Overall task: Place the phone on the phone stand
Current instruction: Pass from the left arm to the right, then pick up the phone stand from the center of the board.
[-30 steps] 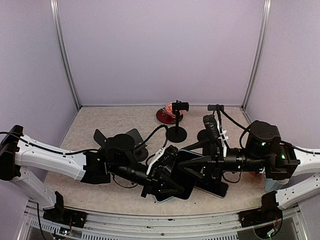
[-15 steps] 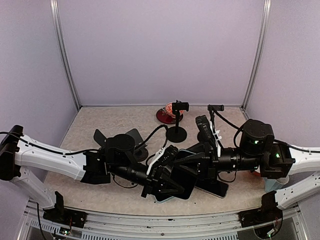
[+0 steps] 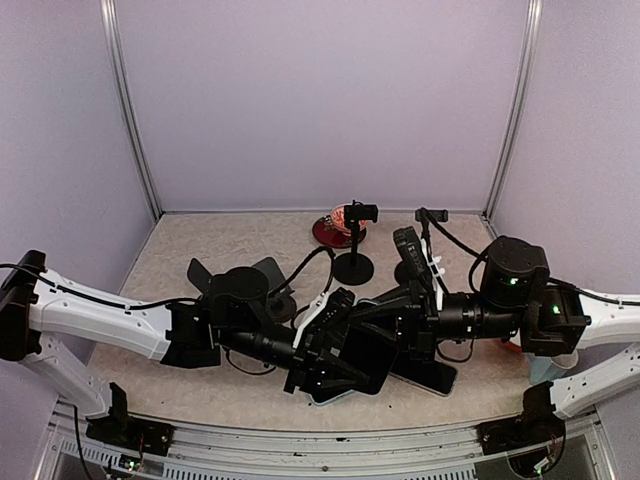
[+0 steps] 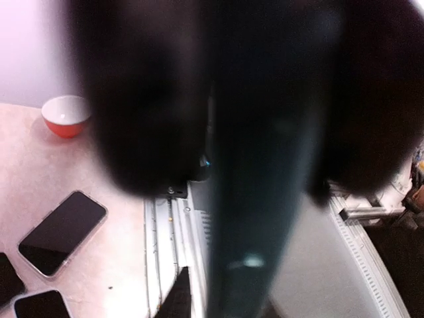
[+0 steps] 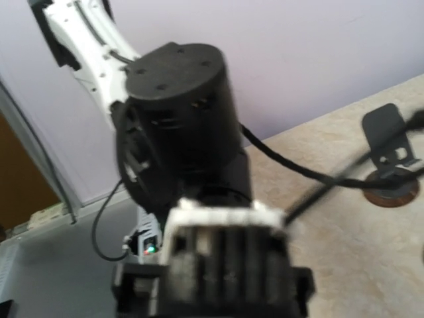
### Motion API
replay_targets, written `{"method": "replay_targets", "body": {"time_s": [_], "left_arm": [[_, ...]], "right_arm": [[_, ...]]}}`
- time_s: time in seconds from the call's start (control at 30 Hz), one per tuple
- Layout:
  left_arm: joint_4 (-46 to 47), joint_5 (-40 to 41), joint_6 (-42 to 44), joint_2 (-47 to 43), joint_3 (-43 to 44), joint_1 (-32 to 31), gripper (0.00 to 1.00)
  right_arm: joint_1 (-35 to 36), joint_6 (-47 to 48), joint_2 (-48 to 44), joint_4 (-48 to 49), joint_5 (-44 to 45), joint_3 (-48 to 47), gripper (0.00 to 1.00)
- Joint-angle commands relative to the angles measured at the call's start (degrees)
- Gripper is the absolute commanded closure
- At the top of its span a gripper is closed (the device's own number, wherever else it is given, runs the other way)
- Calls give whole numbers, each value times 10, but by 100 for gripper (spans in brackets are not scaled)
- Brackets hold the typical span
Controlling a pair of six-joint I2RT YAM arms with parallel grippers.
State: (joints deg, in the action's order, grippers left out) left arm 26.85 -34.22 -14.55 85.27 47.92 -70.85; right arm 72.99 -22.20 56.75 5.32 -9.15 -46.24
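Note:
A black phone hangs above the table's front middle, between both grippers. My right gripper is shut on its far right edge. My left gripper stands around its near left edge. In the left wrist view the phone runs edge-on between the fingers, and a narrow gap shows beside the left fingertip, so those jaws are slightly open. The black phone stand, a round base with a post, stands behind the grippers. The right wrist view shows only the left arm's wrist, not its own fingers.
Another phone lies flat under the right arm; two more phones show in the left wrist view. A folding stand stands at the left and a second post stand at the right. A red dish is at the back, a red bowl farther right.
My right gripper moved left onto the phone and shut on it. My left gripper's jaws have eased apart a little. The phone stays in place.

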Motion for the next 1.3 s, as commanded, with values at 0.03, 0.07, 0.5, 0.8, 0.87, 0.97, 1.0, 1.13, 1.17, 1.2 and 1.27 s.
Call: {"method": "replay_targets", "body": {"time_s": [0.03, 0.07, 0.5, 0.8, 0.87, 0.97, 1.0, 1.13, 1.17, 1.2, 1.27], "left_arm": [[-12, 52, 10, -35, 5, 5, 45], [-18, 64, 11, -41, 5, 8, 36], [-139, 261, 42, -34, 108, 86, 1], [-44, 193, 14, 67, 209, 183, 1], [-84, 185, 28, 110, 273, 182, 1], [-139, 184, 38, 181, 371, 179, 1], [-150, 183, 41, 203, 397, 179, 1], [-188, 202, 39, 278, 486, 175, 1], [-197, 215, 36, 294, 507, 174, 1], [-207, 228, 33, 310, 535, 173, 1], [-221, 261, 28, 340, 574, 170, 1]], "right_arm": [[-10, 3, -41, -29, 78, -18, 100], [-14, -1, -54, -45, 103, -16, 100], [-73, -122, -209, -249, 330, 51, 100], [-122, -171, -201, -302, 353, 79, 100], [-143, -176, -193, -306, 340, 84, 100], [-182, -173, -183, -293, 303, 98, 100], [-193, -172, -180, -288, 291, 103, 100], [-222, -172, -172, -275, 268, 116, 100], [-227, -171, -171, -273, 267, 118, 100], [-230, -171, -171, -273, 266, 119, 100], [-236, -172, -171, -276, 269, 120, 100]]}}
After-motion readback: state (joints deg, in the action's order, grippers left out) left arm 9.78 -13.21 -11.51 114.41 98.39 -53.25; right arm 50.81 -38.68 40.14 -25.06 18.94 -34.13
